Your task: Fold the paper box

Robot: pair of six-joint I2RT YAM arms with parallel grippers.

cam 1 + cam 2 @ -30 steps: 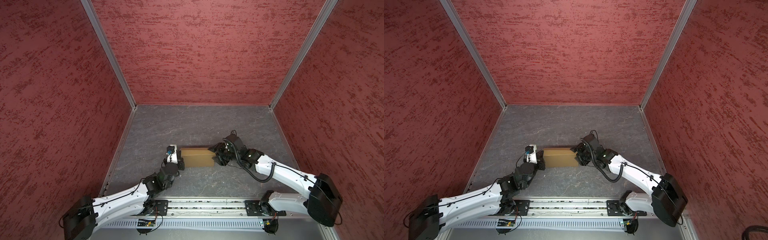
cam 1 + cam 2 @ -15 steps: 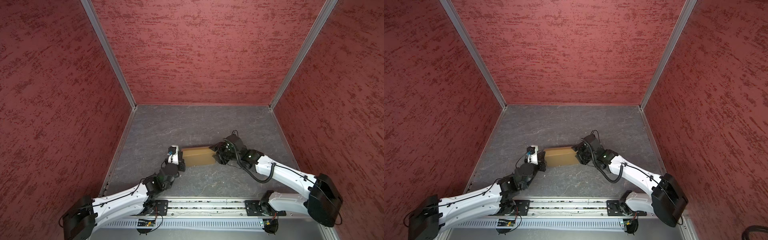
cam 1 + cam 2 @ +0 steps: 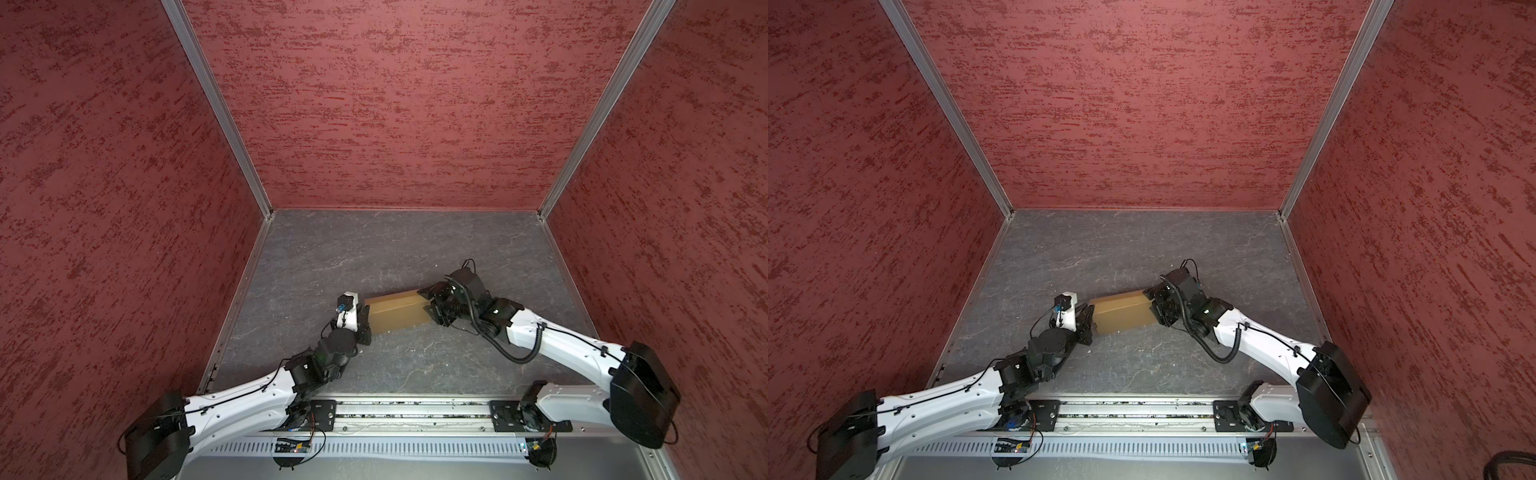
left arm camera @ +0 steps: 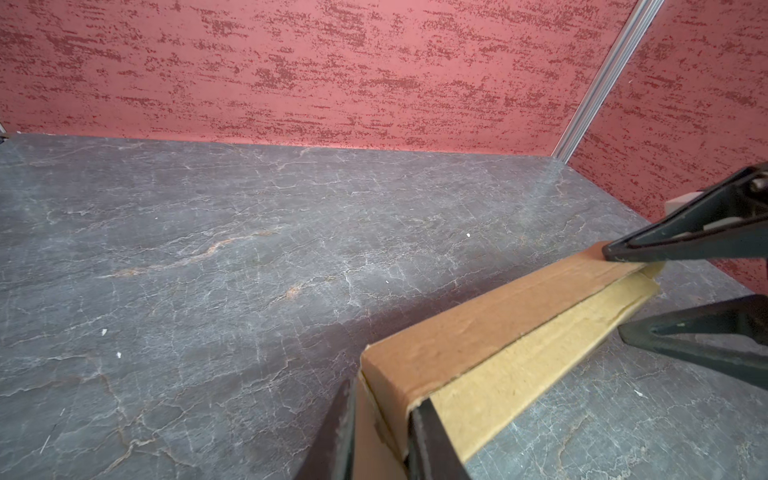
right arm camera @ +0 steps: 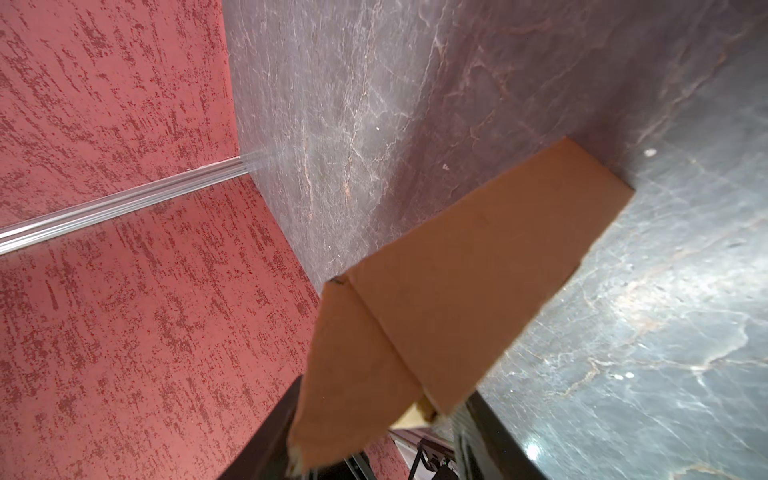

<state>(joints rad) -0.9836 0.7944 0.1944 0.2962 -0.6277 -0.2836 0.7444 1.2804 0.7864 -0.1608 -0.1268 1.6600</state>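
The paper box (image 3: 399,313) (image 3: 1121,313) is a partly open, plain tan carton held between my two grippers over the grey floor, its right end slanted toward the back wall. My left gripper (image 3: 365,319) (image 3: 1088,318) (image 4: 382,399) straddles the box's left end corner (image 4: 395,374), and both fingers lie against the cardboard. My right gripper (image 3: 428,308) (image 3: 1152,308) (image 5: 384,390) spans the thickness of the right end. One of its fingers (image 4: 685,245) rests on the brown top edge, and its mate lies along the paler face. The box (image 5: 478,270) fills the space between those fingers.
Red textured walls (image 3: 395,124) close in the back and both sides, with aluminium posts (image 3: 216,108) at the corners. A metal rail (image 3: 415,415) carrying both arm bases runs along the front. The grey marbled floor (image 3: 374,249) stretches behind the box.
The box has swung so that its right end sits farther back and it lies askew. Both grippers followed its ends, and the left jaws stand a little wider.
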